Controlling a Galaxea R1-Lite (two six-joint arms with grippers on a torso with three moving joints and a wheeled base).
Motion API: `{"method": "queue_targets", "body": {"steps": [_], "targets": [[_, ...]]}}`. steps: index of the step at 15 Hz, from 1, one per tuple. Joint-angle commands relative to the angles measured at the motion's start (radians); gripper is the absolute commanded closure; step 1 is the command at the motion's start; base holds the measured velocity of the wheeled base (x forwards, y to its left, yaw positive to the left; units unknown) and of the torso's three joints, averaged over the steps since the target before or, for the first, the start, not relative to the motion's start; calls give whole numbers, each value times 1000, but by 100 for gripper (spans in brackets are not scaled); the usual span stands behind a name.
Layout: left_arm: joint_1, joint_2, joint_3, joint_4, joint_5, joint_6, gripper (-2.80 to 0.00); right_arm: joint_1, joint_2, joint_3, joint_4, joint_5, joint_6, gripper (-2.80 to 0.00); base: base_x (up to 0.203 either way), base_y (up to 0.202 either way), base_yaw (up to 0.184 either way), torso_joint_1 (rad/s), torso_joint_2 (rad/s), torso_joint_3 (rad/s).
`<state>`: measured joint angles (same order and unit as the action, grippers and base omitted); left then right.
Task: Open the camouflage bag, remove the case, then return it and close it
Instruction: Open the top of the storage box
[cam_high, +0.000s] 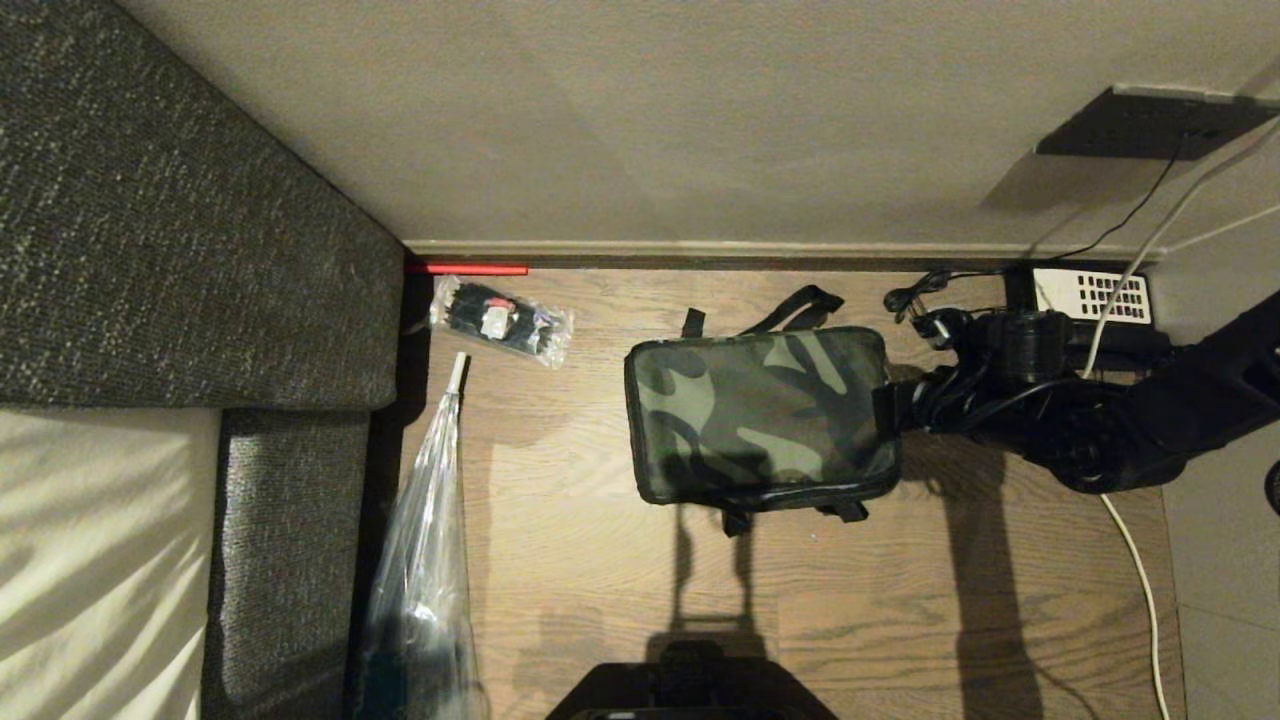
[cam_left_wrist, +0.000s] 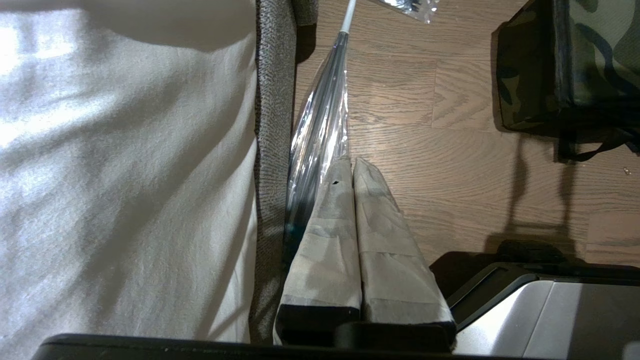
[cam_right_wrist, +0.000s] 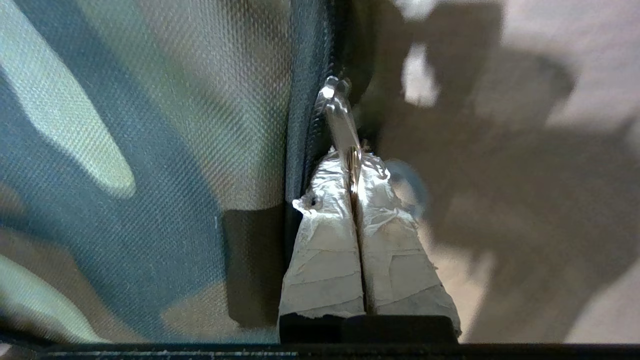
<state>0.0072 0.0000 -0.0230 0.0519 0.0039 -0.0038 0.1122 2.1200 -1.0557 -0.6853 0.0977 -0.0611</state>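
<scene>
The camouflage bag (cam_high: 762, 418) lies flat on the wooden floor (cam_high: 620, 590), lid panel up and zipped shut, roughly midway between the grey sofa (cam_high: 180, 230) and the flat black telephone (cam_high: 1090, 297) by the baseboard. The case is not visible; presumably it is inside.

The right gripper (cam_right_wrist: 355, 172) is at the bag's edge on the telephone side. Its taped fingers (cam_right_wrist: 325, 270) are pressed together on the metal zipper pull (cam_right_wrist: 340, 117), which stands out from the black zipper edging (cam_right_wrist: 305, 125). The step in hand appears to be drawing the zipper to open the bag.

The left gripper (cam_left_wrist: 354, 170) hangs well away from the bag on the sofa side, above a clear plastic-wrapped item (cam_left_wrist: 320, 125), fingers closed on nothing. It gives the bag no support.

Risks noted:
- The pull is thin, smooth metal held only at the fingertips. A pull off the line of the zipper track would likely let it slip out.
- The bag is soft, light and unrestrained. Zipper drag may slide or swing the whole bag across the floor instead of running the slider.
- The track appears to turn at the bag's corners; a straight arm path there could jam the slider or twist the pull free.
- Black straps (cam_high: 800, 305) lie loose at the bag's wall side, and cables (cam_high: 1125, 300) run near the arm; either could snag.
</scene>
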Motion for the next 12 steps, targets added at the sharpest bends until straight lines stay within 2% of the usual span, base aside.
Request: {"method": "queue_targets", "body": {"steps": [1, 2, 3, 4, 7, 12], "targets": [[0, 0, 0, 0, 1, -1, 0, 20, 5, 6, 20, 1, 44, 0, 0, 0, 0, 0, 0, 0], [0, 0, 0, 0, 1, -1, 0, 32, 5, 7, 44, -7, 74, 0, 0, 0, 0, 0, 0, 0], [0, 0, 0, 0, 2, -1, 0, 58, 3, 8, 95, -27, 148, 0, 0, 0, 0, 0, 0, 0], [0, 0, 0, 0, 1, -1, 0, 74, -1, 8, 133, -47, 191, 0, 0, 0, 0, 0, 0, 0], [0, 0, 0, 0, 1, -1, 0, 109, -7, 1, 196, -65, 277, 0, 0, 0, 0, 0, 0, 0], [0, 0, 0, 0, 2, -1, 0, 111, -5, -11, 189, -78, 263, 0, 0, 0, 0, 0, 0, 0]]}}
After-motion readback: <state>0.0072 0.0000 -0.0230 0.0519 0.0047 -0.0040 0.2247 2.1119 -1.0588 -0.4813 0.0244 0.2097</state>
